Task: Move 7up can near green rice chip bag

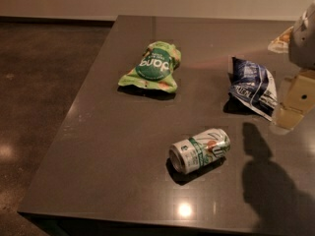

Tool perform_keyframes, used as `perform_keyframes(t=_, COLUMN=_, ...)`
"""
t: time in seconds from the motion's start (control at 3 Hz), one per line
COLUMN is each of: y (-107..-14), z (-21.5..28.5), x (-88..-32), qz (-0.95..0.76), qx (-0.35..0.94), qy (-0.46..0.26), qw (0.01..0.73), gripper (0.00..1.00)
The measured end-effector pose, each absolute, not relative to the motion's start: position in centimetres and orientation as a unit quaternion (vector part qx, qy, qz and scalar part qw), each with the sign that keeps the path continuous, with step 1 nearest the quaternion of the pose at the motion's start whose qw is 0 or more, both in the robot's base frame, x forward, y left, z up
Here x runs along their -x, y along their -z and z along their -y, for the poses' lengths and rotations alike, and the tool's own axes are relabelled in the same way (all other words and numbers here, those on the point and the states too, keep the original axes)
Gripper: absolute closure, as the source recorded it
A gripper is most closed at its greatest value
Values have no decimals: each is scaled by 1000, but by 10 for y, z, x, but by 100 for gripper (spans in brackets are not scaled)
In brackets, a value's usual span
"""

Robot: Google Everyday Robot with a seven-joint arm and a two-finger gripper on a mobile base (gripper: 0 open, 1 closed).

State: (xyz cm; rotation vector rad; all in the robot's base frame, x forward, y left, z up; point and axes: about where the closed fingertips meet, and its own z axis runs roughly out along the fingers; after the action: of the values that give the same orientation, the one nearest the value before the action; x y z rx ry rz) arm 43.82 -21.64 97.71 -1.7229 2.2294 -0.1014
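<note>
Silver-white 7up can [200,150] lies on its side near the worktop's front edge, its long axis slanting front-left to back-right. It is left and frontward of my gripper [295,102] at the right edge; that is spread.

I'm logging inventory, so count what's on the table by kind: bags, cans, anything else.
Snack bags: 2, the green rice chip bag and a dark blue and white bag.
Cans: 1, the 7up can, on its side.
Anything else: 0.
Total: 3.
The gripper hangs at right, beside the blue bag.
</note>
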Motion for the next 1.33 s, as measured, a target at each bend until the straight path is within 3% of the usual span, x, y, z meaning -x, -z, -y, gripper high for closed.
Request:
perform_keyframes(t=0.33, y=-977, z=216, x=-438, qz=-780, qx=603, qy=36, qw=161, gripper=0)
perform_keyframes(t=1.33, y=-906, z=149, x=-422, qz=-691, qx=714, qy=37, qw=105, gripper=0)
